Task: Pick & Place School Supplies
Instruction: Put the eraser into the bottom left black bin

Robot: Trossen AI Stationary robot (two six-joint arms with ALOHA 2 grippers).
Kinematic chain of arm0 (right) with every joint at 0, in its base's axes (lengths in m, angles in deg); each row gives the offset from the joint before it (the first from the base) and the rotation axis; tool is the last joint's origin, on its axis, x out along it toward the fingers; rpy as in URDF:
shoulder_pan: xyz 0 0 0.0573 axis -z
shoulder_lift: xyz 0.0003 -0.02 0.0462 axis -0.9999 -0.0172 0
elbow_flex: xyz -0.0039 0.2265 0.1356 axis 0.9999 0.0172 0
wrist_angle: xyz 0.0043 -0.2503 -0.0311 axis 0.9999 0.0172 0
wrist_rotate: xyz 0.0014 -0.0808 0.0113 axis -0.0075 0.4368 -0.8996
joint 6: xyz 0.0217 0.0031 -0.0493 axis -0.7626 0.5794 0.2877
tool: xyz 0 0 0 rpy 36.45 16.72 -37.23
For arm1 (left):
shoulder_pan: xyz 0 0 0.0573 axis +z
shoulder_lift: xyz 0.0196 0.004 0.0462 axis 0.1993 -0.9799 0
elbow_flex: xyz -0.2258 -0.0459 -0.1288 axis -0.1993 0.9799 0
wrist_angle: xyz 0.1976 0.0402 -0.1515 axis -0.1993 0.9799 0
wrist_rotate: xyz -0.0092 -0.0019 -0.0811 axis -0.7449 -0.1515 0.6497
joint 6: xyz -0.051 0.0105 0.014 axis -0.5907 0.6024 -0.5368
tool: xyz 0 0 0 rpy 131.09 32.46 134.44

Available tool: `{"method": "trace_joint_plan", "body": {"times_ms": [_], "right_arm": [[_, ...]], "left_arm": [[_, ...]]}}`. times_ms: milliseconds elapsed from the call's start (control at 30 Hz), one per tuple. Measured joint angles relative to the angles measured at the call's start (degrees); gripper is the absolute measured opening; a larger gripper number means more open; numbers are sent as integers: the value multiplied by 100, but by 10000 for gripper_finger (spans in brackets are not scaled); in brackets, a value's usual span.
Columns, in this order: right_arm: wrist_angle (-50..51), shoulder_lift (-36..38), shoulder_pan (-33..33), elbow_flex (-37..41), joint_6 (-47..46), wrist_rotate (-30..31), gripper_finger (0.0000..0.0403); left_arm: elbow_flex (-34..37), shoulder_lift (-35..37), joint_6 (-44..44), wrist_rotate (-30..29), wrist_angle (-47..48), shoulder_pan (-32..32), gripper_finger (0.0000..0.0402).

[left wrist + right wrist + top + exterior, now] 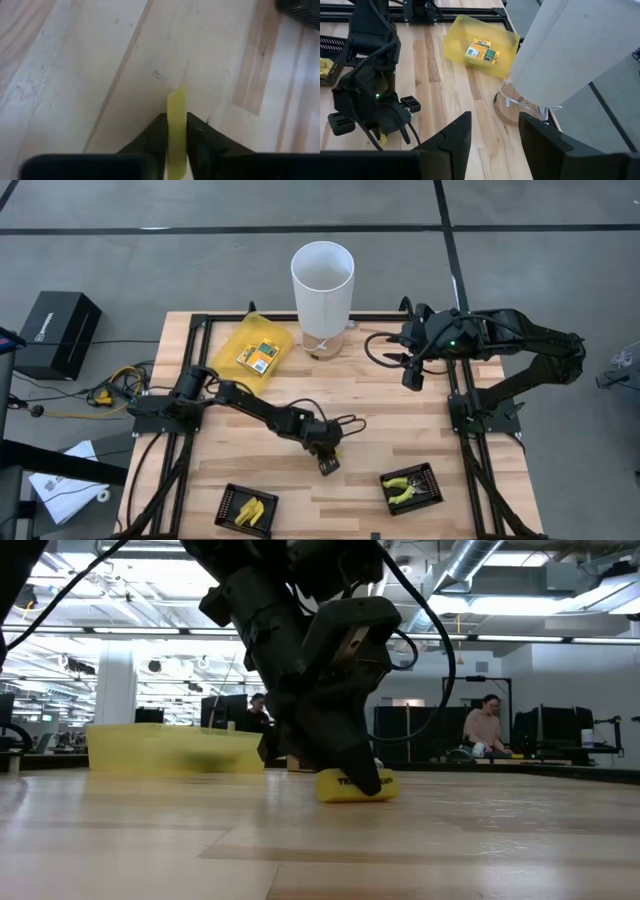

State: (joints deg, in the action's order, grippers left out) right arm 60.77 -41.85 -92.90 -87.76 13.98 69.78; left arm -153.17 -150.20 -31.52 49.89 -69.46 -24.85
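Observation:
A short yellow oblong piece (176,107) lies on the wooden table near its middle and toward the near edge, seen also in the low view (345,789). My left gripper (328,463) reaches down onto it, shut on it. My right gripper (495,140) hangs open high over the table's far right, with nothing between its fingers. A black tray (246,508) at the near left holds more yellow pieces. Another black tray (411,486) at the near right holds yellow-green plier-like tools. Flat packets (262,357) lie in the yellow pouch (245,338). My left gripper pinches the yellow piece's two long sides (176,125) between its two fingers (155,137). The fingers slant down from the table's left and lie along the piece. The piece's underside (350,797) rests on the table.
A tall white cylinder (322,285) stands on a wooden disc at the far middle, next to the pouch. Black frame rails (460,380) run along the table's sides. Bare wood lies between the two trays and around the left gripper.

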Motion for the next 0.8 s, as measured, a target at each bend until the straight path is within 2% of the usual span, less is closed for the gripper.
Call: {"method": "trace_joint_plan", "body": {"times_ms": [67, 367, 500, 633, 800], "right_arm": [[0, 1, 47, 0, 0, 0, 154], [-88, 0, 320, 0, 173, -3, 154], [-244, 2, 375, 0, 293, -9, 154], [-351, 2, 375, 0, 416, -9, 154], [-564, 2, 372, 0, 483, -11, 154]], "left_arm": [[2, -2, 4, 59, 7, 29, 27], [15, 2, 173, 262, -89, 75, 25], [44, 241, 250, 262, -19, 104, 25], [57, 780, 367, 268, 271, 223, 25], [191, 1790, 481, 210, 924, 231, 25]]}}
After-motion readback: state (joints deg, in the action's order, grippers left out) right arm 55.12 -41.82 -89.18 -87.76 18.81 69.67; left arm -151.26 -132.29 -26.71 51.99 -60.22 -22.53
